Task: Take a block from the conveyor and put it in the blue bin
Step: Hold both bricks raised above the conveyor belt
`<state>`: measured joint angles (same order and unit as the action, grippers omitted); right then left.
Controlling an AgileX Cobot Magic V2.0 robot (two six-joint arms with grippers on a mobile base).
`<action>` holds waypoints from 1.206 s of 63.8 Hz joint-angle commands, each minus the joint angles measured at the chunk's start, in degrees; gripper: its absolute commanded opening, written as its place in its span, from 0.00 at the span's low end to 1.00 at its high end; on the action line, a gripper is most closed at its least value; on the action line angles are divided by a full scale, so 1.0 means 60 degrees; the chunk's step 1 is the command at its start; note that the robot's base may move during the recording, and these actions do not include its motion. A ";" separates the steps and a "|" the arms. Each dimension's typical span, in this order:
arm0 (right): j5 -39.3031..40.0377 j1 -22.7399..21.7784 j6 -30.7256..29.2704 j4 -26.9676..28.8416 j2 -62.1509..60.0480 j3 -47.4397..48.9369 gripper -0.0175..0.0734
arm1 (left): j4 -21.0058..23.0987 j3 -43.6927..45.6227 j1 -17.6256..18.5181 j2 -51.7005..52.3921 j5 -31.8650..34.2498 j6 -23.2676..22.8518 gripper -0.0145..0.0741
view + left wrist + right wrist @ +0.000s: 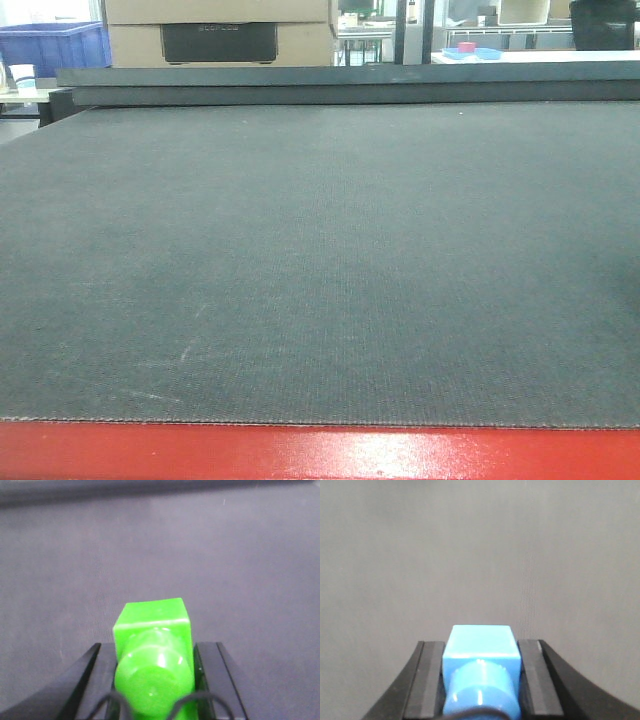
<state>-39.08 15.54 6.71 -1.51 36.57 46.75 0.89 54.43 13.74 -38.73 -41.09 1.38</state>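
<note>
In the left wrist view a bright green block (152, 622) with a round stud facing the camera sits between the black fingers (102, 670) of my left gripper (157, 647), which is shut on it above the conveyor (210, 555). The right wrist view shows my right gripper (481, 647) shut on a light blue block (480, 637) over the same grey belt (470, 550). The front view shows the wide dark conveyor (320, 250) with its red frame (320, 455) at the near edge. A blue bin (55, 45) stands at the far left. Neither arm appears in the front view.
Beyond the belt's far end stands a cardboard box (220, 30) with a dark panel. A white cup (22, 76) sits on a side table at the far left. A light blue tray holding something pink (470, 50) lies at the back right.
</note>
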 commanded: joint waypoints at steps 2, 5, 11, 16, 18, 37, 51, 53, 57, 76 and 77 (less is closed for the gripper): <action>0.0235 -0.0060 -0.0324 -0.0147 -0.0795 0.0241 0.01 | -0.0016 -0.0013 0.0070 0.0518 0.0266 -0.0079 0.04; 0.0235 -0.0060 -0.0577 -0.0147 -0.1072 0.0350 0.01 | -0.0016 -0.0013 0.0070 0.0686 0.0270 -0.0079 0.04; 0.0235 -0.0060 -0.0678 -0.0147 -0.1461 0.0504 0.01 | -0.0016 -0.0013 0.0070 0.0883 0.0270 -0.0079 0.04; 0.0235 -0.0060 -0.0678 -0.0147 -0.1662 0.0566 0.01 | -0.0016 -0.0013 0.0070 0.0921 0.0270 -0.0079 0.04; 0.0235 -0.0060 -0.0678 -0.0147 -0.1712 0.0566 0.01 | -0.0016 -0.0013 0.0070 0.0921 0.0270 -0.0079 0.04; 0.0235 -0.0060 -0.0678 -0.0082 -0.1770 0.0581 0.01 | -0.0016 -0.0013 0.0070 0.0921 0.0270 -0.0079 0.04; 0.0235 -0.0060 -0.0678 -0.0061 -0.1770 0.0581 0.01 | -0.0016 -0.0013 0.0070 0.0921 0.0270 -0.0079 0.04; 0.0235 -0.0060 -0.0678 -0.0061 -0.1770 0.0581 0.01 | -0.0016 -0.0013 0.0070 0.0921 0.0270 -0.0079 0.04; 0.0235 -0.0060 -0.0678 -0.0061 -0.1770 0.0581 0.01 | -0.0016 -0.0013 0.0070 0.0921 0.0270 -0.0079 0.04; 0.0235 -0.0060 -0.0678 -0.0061 -0.1770 0.0581 0.01 | -0.0016 -0.0013 0.0070 0.0921 0.0270 -0.0079 0.04; 0.0235 -0.0060 -0.0678 -0.0061 -0.1770 0.0581 0.01 | -0.0016 -0.0013 0.0070 0.0921 0.0270 -0.0079 0.04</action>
<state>-38.71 15.54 3.01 -1.62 26.26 49.70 0.66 54.31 13.74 -33.50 -40.73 1.38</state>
